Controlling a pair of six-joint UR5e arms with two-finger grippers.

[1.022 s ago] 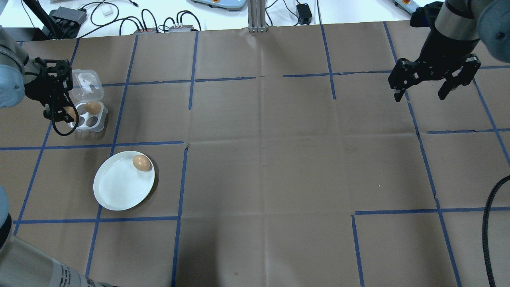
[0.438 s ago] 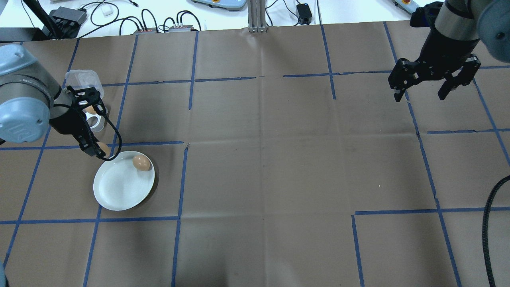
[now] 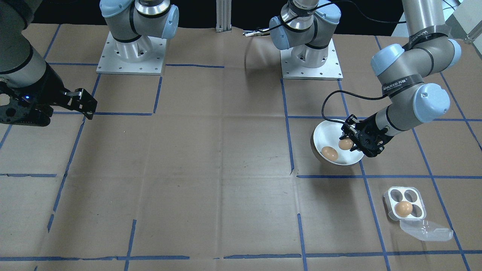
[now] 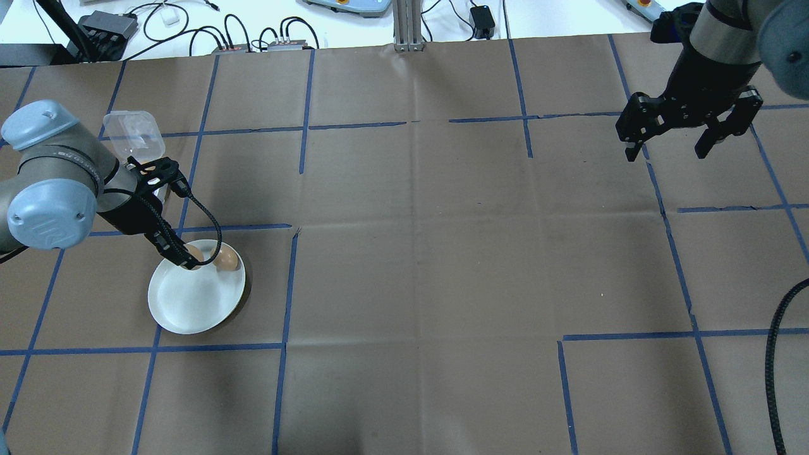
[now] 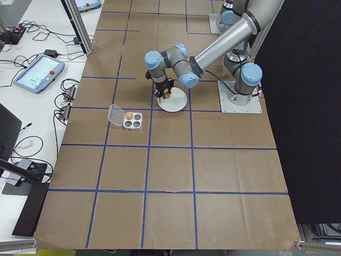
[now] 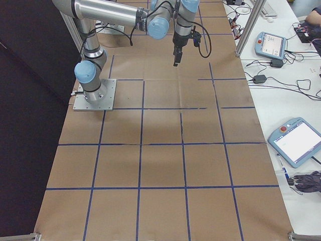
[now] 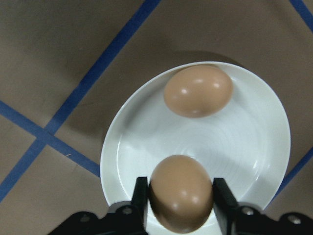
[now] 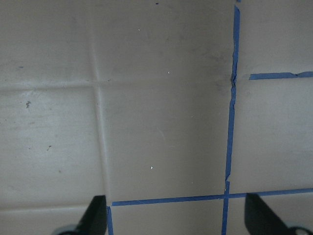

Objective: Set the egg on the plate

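Observation:
My left gripper (image 7: pixel 180 201) is shut on a brown egg (image 7: pixel 181 193), holding it low over the far part of the round white plate (image 7: pixel 274 147). Whether the egg touches the plate I cannot tell. A second brown egg (image 7: pixel 198 90) lies on the plate by its far rim. From overhead, the left gripper (image 4: pixel 189 258) reaches over the plate's (image 4: pixel 189 303) back edge, next to the lying egg (image 4: pixel 229 259). In the front-facing view the held egg (image 3: pixel 345 144) sits beside the other egg (image 3: pixel 329 152). My right gripper (image 4: pixel 673 151) hangs open and empty far to the right.
A clear plastic four-cup carton (image 3: pixel 404 203) with its lid folded open stands behind the plate; one egg (image 3: pixel 403 208) remains in a cup. Brown paper with blue tape lines covers the table. Cables and boxes (image 4: pixel 253 38) lie beyond the far edge.
The left arm has carried the egg from the carton back and to the right, ending over the plate. The right arm has not moved.

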